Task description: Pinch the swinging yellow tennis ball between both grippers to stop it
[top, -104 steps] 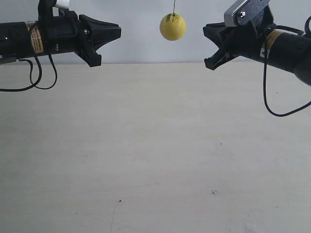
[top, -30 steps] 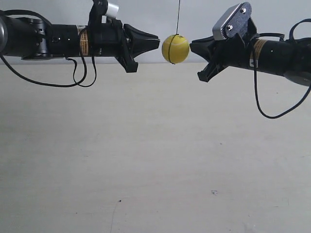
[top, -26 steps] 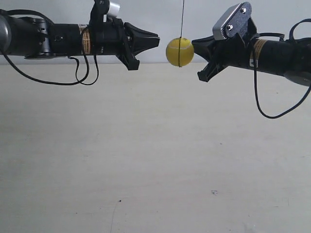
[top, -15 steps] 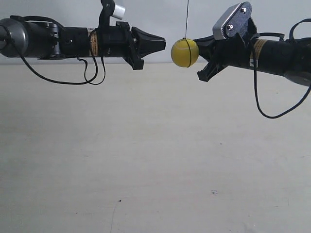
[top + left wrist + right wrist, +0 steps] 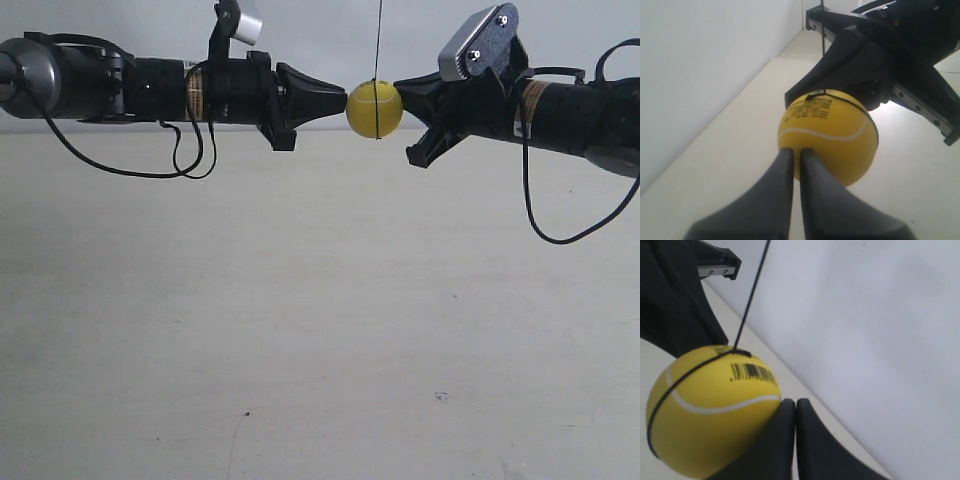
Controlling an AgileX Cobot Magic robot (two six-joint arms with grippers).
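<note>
The yellow tennis ball (image 5: 375,109) hangs on a thin dark string (image 5: 378,40) above the table. It sits between two shut grippers that point at each other. My left gripper (image 5: 341,100) is the arm at the exterior view's left, and its closed tips (image 5: 796,152) press the ball (image 5: 827,135). My right gripper (image 5: 399,90) carries a grey metal block (image 5: 482,42). Its closed tips (image 5: 796,402) touch the opposite side of the ball (image 5: 710,410). Neither gripper has the ball inside its jaws.
A pale table (image 5: 320,300) spreads below both arms, with a plain light wall (image 5: 300,30) behind. Black cables (image 5: 185,150) loop down from the left arm, and another cable (image 5: 545,215) hangs from the right arm.
The left arm has pushed rightward until its tip meets the ball. The ball swung right against the right gripper's tip and now sits held between the two. The right arm moved a little left and down.
</note>
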